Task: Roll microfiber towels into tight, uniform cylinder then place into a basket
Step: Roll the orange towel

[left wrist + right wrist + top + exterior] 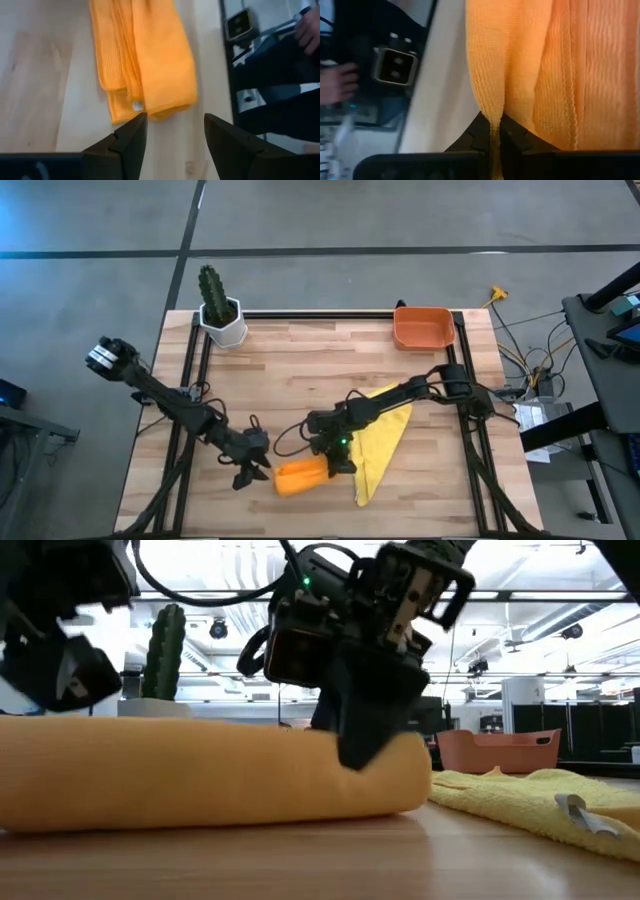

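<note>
Cloth is the matter here: the orange towel (300, 477) is lying as a loose roll near the front edge of the worktop (300, 370), and every other place is best read from it. The right gripper (338, 463) is sitting on the roll's end nearest the yellow towel (385, 438), its jaws clenched on a thin fold of orange cloth, as the right wrist view is showing at the pinch (493, 131); that hold is probably pinning the roll so it is not springing open. The left gripper (254, 471) is hovering just beside the roll's opposite end, released, with its fingers (131, 136) spread and nothing between them, apparently freed to reset for a new bite on the loose layers that are fanning out at that end. The yellow towel is lying flat and unrolled just beyond the orange roll on the right gripper's side, partly under the right arm, waiting its turn. The basket (423, 328) is standing well apart from the roll, at the far corner of the worktop on the right arm's side, and nothing seems to be lying in it. A cactus pot (222, 320) is standing at the other far corner, clear of the work. By my reading the roll is looking uneven rather than tight, so tidying its ends is likely coming before any carry to the basket.
</note>
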Tool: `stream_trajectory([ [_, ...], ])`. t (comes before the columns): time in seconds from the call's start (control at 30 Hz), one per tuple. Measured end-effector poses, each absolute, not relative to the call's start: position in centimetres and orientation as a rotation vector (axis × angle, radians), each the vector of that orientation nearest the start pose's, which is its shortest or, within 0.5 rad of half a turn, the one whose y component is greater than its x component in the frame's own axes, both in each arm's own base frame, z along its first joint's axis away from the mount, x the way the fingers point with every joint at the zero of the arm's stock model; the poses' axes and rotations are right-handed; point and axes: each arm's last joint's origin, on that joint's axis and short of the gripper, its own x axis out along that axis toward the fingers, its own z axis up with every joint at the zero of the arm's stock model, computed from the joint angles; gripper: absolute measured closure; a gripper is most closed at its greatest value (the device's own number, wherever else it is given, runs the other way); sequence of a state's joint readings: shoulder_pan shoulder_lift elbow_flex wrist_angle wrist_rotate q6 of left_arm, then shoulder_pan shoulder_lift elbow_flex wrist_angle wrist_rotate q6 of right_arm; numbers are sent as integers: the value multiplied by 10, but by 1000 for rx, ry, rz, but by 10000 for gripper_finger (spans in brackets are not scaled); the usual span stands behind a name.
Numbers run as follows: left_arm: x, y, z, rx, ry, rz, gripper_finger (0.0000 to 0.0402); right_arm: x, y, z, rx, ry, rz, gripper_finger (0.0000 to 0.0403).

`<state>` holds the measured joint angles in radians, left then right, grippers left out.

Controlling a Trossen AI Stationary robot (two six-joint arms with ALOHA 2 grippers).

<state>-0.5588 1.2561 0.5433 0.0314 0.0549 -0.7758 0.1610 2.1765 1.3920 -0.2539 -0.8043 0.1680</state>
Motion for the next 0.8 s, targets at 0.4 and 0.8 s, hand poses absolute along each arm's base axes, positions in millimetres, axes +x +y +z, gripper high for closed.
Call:
stream_trajectory([
  [0.4, 202, -126, 213, -487, 708, -315, 221, 432, 52, 110, 661, 1115, 711, 390],
  [0.8, 222, -136, 198, -480, 675, -306, 221, 441, 40, 97, 883, 1135, 662, 390],
])
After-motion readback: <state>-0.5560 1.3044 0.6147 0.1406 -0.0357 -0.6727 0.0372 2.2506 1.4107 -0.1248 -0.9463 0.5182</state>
